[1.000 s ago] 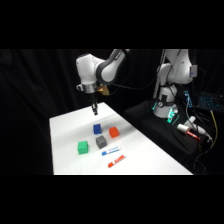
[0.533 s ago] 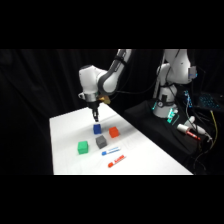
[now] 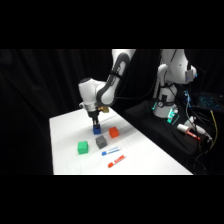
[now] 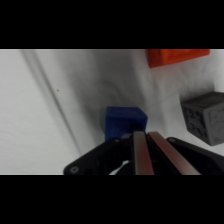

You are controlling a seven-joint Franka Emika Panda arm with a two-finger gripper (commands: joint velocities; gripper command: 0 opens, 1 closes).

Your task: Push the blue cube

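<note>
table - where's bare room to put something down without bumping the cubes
Free: the table's left strip, beside the green cube, and the near right corner past the red marker. Crowded: the middle, where the blue cube under the gripper, the grey cube, red cube and blue marker cluster.

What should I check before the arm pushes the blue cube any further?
1. Fingers closed for a push: ok. In the wrist view the gripper has its two fingers pressed together.
2. Gripper lined up with the blue cube: ok. The fingers sit right at its near face in the wrist view; the side view shows the gripper low over the cube.
3. Actual contact with the cube: cannot tell.
4. Grey cube out of the way: cannot tell. It sits close beside the blue one.
5. Red cube clear: ok, apart to one side.
6. Room on the table beyond the cube: ok, bare surface toward the far edge.
</note>
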